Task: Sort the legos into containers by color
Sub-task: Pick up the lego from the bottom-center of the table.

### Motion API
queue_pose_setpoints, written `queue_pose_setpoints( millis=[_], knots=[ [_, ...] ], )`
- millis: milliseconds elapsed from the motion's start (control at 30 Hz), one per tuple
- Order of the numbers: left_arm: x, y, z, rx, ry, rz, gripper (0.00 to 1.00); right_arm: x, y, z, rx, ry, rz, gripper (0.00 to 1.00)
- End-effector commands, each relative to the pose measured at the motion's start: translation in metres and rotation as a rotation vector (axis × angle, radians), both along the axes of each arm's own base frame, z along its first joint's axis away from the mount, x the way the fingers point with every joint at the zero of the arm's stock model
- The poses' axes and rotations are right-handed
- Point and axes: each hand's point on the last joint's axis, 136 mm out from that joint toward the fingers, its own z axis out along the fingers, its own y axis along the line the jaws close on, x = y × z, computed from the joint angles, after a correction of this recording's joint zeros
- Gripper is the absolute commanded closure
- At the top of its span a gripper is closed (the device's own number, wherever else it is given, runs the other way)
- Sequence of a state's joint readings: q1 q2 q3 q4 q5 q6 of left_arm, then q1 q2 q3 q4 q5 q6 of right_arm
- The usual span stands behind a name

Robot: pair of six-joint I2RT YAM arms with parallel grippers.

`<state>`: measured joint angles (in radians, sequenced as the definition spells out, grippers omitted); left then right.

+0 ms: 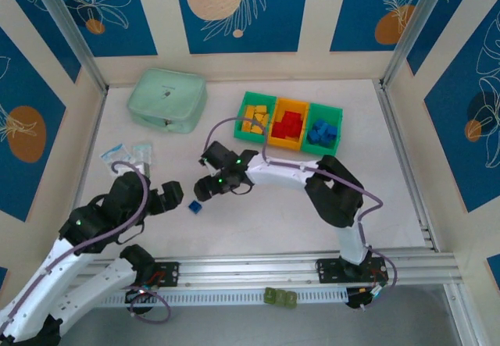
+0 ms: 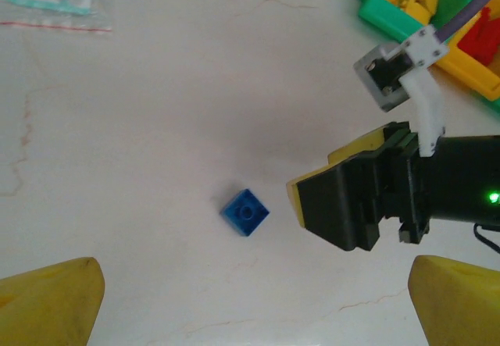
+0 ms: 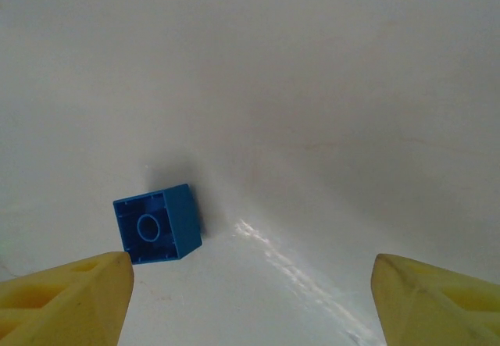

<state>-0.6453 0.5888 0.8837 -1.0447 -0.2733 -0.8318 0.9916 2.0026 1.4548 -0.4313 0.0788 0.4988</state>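
Between the right gripper's [image 3: 250, 277] spread yellow fingers [image 3: 70, 299], right by one fingertip, we've got a lone blue lego [image 3: 156, 225] loose on the white table [image 3: 312, 88], a ringed square face turned our way. Nothing's pinched. The right arm stretches across leftward, elbow bent, wrist angled down. The left gripper [image 2: 254, 283] hangs high with the brick just ahead of its gaping, empty jaws. The mint case [image 1: 167, 100] has a mark too tiny for us to read. Well beyond both jaws, the containers [image 1: 258, 96] hold yellow, red and blue bricks.
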Motion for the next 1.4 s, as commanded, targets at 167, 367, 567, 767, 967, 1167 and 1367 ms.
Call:
queue_pose_setpoints(
  millis=[167, 367, 567, 767, 967, 1167, 1367],
  knots=[
    [-0.017, 0.04, -0.007, 0.083, 0.033, 0.145, 0.01, -0.009, 0.04, -0.01, -0.011, -0.048, 0.024, 0.18],
    [-0.019, 0.044, -0.005, 0.066, 0.012, 0.165, 0.01, -0.017, 0.055, -0.028, -0.076, -0.092, 0.071, 0.18],
    [-0.02, 0.045, -0.006, 0.068, 0.01, 0.169, 0.01, -0.026, 0.055, -0.036, -0.11, -0.113, 0.126, 0.26],
    [-0.018, 0.043, -0.007, 0.06, 0.009, 0.167, 0.01, -0.027, 0.043, -0.045, -0.19, -0.146, 0.144, 0.37],
    [-0.016, 0.039, -0.008, 0.046, 0.007, 0.162, 0.01, -0.032, 0.04, -0.046, -0.234, -0.177, 0.169, 0.52],
    [-0.015, 0.035, -0.006, 0.032, 0.006, 0.147, 0.01, -0.027, 0.041, -0.029, -0.219, -0.182, 0.152, 0.68],
    [-0.005, 0.021, 0.001, 0.005, -0.025, 0.095, 0.01, -0.01, 0.028, 0.019, -0.145, -0.183, 0.07, 0.74]
  ],
)
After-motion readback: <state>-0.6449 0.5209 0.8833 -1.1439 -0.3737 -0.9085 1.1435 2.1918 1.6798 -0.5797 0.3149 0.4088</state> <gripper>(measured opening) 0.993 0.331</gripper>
